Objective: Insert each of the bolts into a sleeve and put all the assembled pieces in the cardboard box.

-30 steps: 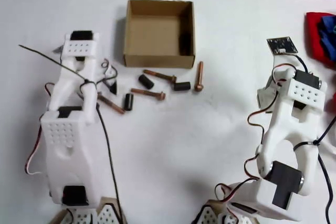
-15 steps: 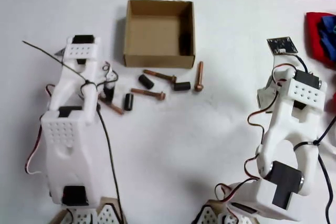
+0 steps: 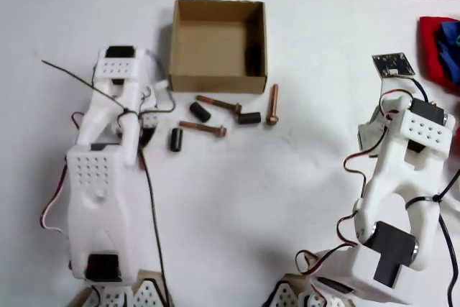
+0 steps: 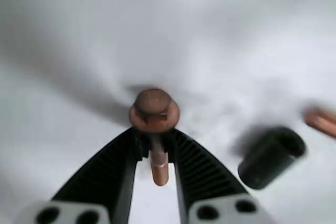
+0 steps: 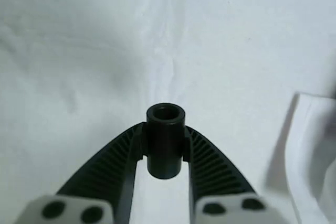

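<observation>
Copper bolt (image 4: 154, 112) pinched in L gripper (image 4: 155, 144) — R gripper (image 5: 164, 148) clamps black sleeve (image 5: 165, 124)

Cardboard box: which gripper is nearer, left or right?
Left. The left gripper, shut on a bolt, sits just off the near-left corner of the cardboard box. The right gripper, shut on a sleeve, is well away, off to the box's right.

We count four bolts (image 3: 218, 103): three beside the one cardboard box (image 3: 215, 83), one gripped. Five sleeves (image 3: 200, 111): three beside the box, one inside, one gripped.
</observation>
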Tool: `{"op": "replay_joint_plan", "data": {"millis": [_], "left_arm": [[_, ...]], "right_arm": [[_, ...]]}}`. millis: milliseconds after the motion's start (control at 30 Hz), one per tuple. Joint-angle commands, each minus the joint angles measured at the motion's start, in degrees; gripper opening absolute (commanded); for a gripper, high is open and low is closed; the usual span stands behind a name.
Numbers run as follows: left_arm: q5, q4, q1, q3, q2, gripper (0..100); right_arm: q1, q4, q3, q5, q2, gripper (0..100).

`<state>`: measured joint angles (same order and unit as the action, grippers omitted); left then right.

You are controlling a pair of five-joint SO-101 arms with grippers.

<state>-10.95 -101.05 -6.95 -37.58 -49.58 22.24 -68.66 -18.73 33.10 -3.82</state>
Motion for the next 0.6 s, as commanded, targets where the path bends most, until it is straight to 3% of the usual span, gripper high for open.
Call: {"op": "replay_joint_plan", "data": {"millis": [0, 200, 400, 567], "left_arm": [[16.1, -1.0, 0.4, -7.7, 1.2, 2], [12.0, -0.8, -0.1, -10.8, -0.2, 4], [12.2, 1.1, -0.4, -10.9, -3.5, 19], [12.1, 4.1, -0.1, -10.9, -5.7, 18]], "right_arm": [[0.6, 0.4, 0.6, 0.5, -3.6, 2.0], [0.5, 0.4, 0.6, 0.5, -3.6, 2.0], [0.2, 0.4, 0.7, 0.5, -3.6, 2.0], [0.4, 0.4, 0.7, 0.5, -3.6, 2.0]]}}
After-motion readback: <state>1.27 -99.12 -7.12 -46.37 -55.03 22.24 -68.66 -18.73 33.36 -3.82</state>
